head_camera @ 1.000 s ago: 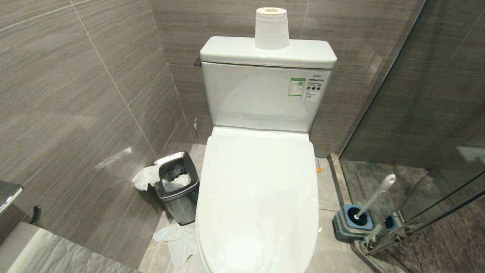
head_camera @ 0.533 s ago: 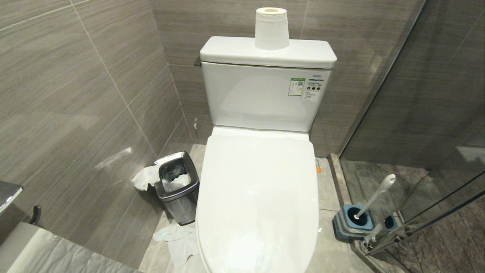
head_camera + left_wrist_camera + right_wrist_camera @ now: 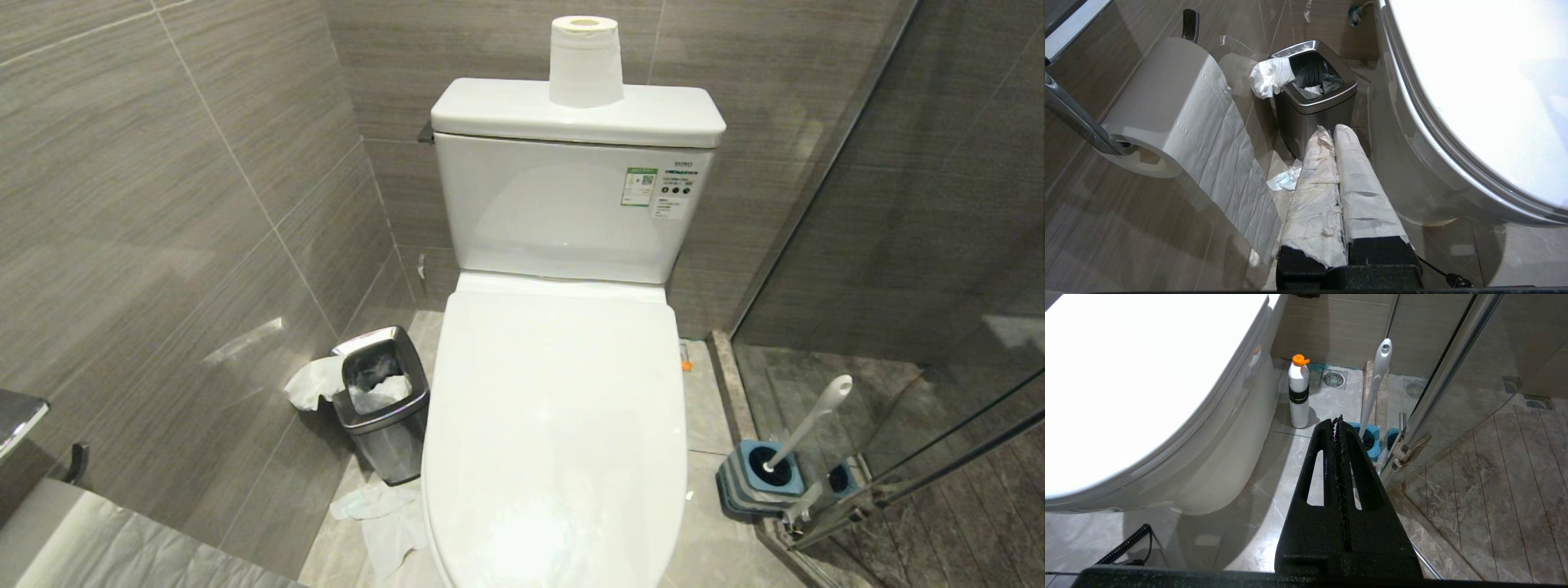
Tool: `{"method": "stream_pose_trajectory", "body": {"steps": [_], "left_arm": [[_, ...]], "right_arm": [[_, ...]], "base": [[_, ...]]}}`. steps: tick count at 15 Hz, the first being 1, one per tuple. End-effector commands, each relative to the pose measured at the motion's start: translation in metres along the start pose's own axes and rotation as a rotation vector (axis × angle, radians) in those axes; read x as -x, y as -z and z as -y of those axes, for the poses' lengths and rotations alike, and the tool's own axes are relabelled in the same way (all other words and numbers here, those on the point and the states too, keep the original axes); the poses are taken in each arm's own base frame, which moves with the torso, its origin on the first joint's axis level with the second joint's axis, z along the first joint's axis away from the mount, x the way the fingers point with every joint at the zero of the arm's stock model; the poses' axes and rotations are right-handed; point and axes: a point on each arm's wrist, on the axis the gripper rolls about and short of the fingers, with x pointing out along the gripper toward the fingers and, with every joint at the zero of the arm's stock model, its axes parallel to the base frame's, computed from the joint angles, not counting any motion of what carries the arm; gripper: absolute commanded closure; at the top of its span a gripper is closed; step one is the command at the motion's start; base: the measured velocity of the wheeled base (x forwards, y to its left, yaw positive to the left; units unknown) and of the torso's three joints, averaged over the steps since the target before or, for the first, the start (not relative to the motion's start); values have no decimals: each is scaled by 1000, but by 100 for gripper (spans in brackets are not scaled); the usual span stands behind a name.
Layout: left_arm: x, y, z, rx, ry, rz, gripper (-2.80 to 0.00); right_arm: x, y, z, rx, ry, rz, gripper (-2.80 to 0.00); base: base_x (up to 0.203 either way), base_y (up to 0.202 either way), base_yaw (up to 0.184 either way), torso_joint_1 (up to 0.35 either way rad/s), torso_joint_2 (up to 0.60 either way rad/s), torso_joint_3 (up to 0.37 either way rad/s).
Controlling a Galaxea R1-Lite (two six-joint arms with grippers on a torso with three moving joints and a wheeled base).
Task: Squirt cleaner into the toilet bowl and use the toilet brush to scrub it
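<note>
The white toilet bowl has its lid down, so its inside is hidden. The toilet brush leans in its blue holder on the floor to the right, against the glass; its white handle also shows in the right wrist view. A white bottle with an orange cap stands on the floor beside the bowl. No cleaner liquid shows. My left gripper, fingers wrapped in white, hangs shut and empty left of the bowl. My right gripper hangs shut and empty short of the holder. Neither arm shows in the head view.
A steel waste bin with tissue sits left of the toilet, and crumpled tissue lies on the floor. A paper roll stands on the tank. A wall-mounted roll hangs at left. A glass shower door bounds the right.
</note>
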Motion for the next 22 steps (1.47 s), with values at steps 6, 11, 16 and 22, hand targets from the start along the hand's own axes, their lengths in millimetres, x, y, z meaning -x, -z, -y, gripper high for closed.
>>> {"method": "stream_pose_trajectory", "body": {"steps": [6,11,16,22], "left_arm": [[0,0,0,0,0,-3,0],[0,0,0,0,0,-3,0],[0,0,0,2,0,-3,0],[0,0,0,0,0,-3,0]], "right_arm": [[0,0,0,0,2,-2,0],[0,0,0,-4,4,1,0],[0,0,0,-4,4,1,0],[0,0,0,-4,4,1,0]], "base": [[0,0,0,0,0,0],[0,0,0,0,0,0],[0,0,0,0,0,0],[0,0,0,0,0,0]]}}
